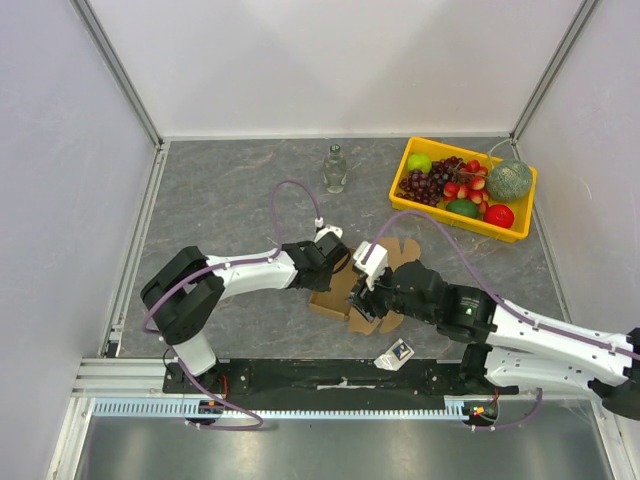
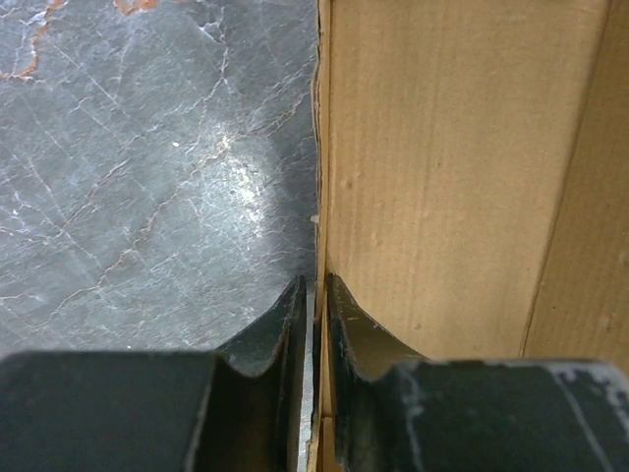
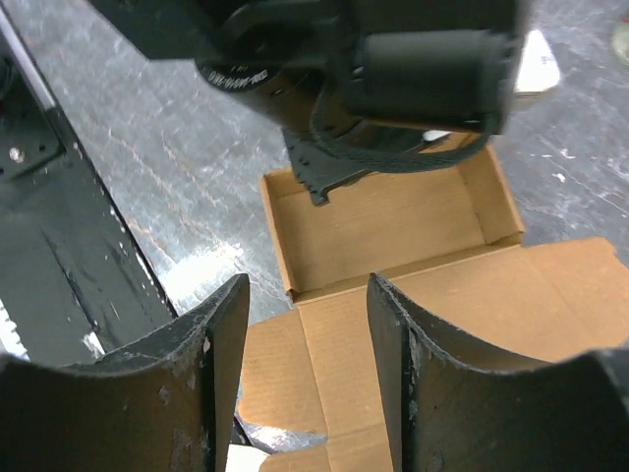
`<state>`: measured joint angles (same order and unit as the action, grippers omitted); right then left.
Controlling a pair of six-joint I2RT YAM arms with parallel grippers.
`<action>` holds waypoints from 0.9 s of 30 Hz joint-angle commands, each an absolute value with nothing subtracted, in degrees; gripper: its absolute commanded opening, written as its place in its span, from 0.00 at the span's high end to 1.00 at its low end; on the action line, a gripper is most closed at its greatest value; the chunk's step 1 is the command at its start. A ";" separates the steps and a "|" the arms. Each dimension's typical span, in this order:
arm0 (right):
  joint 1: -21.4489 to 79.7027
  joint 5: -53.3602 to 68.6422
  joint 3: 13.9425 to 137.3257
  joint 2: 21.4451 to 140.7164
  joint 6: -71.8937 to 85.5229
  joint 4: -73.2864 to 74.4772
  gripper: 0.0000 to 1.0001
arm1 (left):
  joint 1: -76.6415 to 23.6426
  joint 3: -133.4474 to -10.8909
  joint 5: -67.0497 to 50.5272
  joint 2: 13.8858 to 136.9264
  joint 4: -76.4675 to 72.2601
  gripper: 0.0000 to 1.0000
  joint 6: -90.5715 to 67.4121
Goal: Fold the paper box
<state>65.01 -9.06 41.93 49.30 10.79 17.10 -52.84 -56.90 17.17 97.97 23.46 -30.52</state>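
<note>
The paper box point(image 1: 330, 301) is brown cardboard, a shallow tray part with raised walls and flaps spread flat to its right. My left gripper point(image 1: 335, 263) is at the box's far left wall. In the left wrist view its fingers point(image 2: 349, 324) stand either side of that upright wall point(image 2: 442, 167), pinched on its edge point(image 2: 316, 285). My right gripper point(image 1: 363, 295) hovers over the flat lid panel point(image 3: 334, 364). It is open point(image 3: 307, 285) with nothing between the fingers. The box's open tray point(image 3: 393, 226) lies just beyond, under the left arm's wrist point(image 3: 393, 69).
A yellow tray point(image 1: 528, 205) of fruit stands at the back right. A glass bottle point(image 1: 335, 168) stands behind the box. A small white carton point(image 1: 397, 354) lies near the black base rail point(image 1: 300, 375). Purple cables loop over both arms.
</note>
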 commanded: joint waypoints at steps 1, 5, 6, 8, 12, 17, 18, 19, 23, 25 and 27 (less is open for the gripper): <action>64.95 -3.79 41.93 52.29 6.07 12.75 0.42 | -52.21 -56.51 14.24 95.36 19.78 0.79 -28.57; 64.95 -1.50 39.65 55.10 3.87 9.50 0.44 | -51.94 -55.64 12.84 94.92 18.72 0.78 -28.39; 64.86 -1.23 38.94 55.72 3.69 8.54 0.45 | -51.86 -55.29 12.40 94.75 18.46 0.78 -28.48; 64.95 -0.97 37.36 56.60 3.60 6.08 0.46 | -51.86 -54.76 11.78 94.57 17.84 0.78 -28.65; 64.95 -0.18 34.63 58.88 4.30 1.68 0.48 | -51.68 -53.79 10.99 93.96 16.96 0.78 -29.00; 64.95 2.19 32.26 62.75 6.50 -4.03 0.48 | -51.24 -52.65 9.93 93.87 15.91 0.78 -29.27; 64.95 2.46 31.99 63.54 6.68 -4.83 0.48 | -51.24 -52.30 9.67 93.69 15.65 0.78 -29.18; 64.95 2.55 31.82 64.76 6.77 -5.79 0.48 | -51.24 -52.03 9.49 93.69 15.38 0.78 -29.27; 64.95 3.25 31.03 67.67 6.51 -8.17 0.48 | -50.89 -50.98 8.62 92.99 14.50 0.78 -29.53; 64.95 3.86 30.94 69.25 6.24 -8.96 0.47 | -50.80 -50.71 8.18 92.81 14.24 0.78 -29.44; 64.95 4.30 31.03 70.74 5.89 -9.58 0.48 | -50.54 -50.54 8.00 92.55 14.15 0.78 -29.36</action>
